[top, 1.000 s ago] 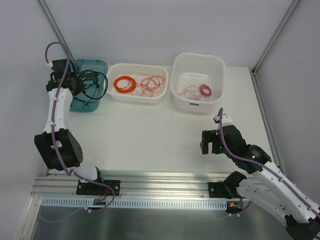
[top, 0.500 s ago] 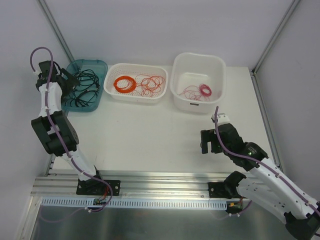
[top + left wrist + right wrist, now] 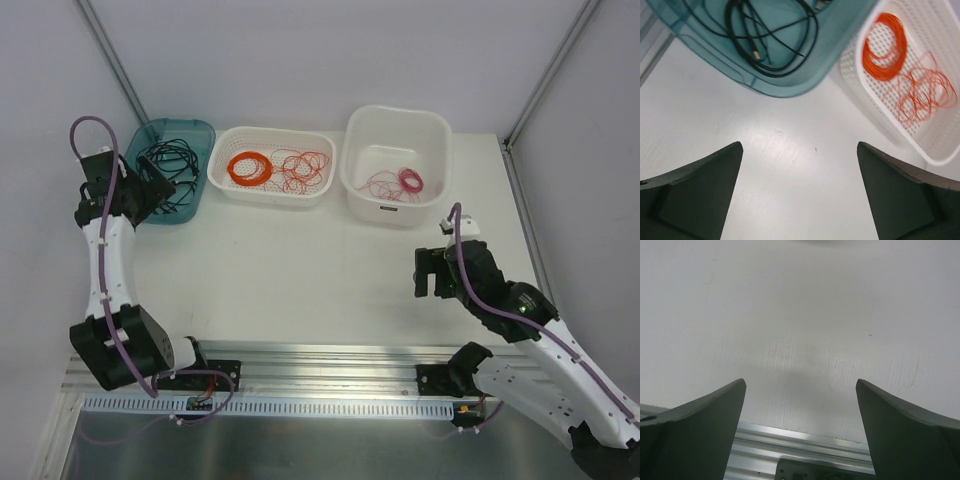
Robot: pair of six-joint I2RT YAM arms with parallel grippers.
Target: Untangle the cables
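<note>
Left end effector (image 3: 799, 147) gapes empty at 10 o'clock beside the teal bin (image 3: 204, 150) of black cables (image 3: 170, 158); right end effector (image 3: 801, 384) gapes at 4. Orange-red cables (image 3: 302, 168) lie in the 12 o'clock basket (image 3: 270, 132), pinkish cables (image 3: 398, 182) in the tub (image 3: 395, 112).

No text, brand or number can be read anywhere. A small dark label (image 3: 393, 211) on the white tub's (image 3: 440, 160) front wall, upper right, is too small to make out.

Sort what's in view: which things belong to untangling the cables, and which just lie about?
Job: black cables in the teal bin; loose orange-red loops in the white basket; loose pink wire in the white tub.
Lying about: neat orange coil, same basket; small tight pink coil, same tub.
</note>
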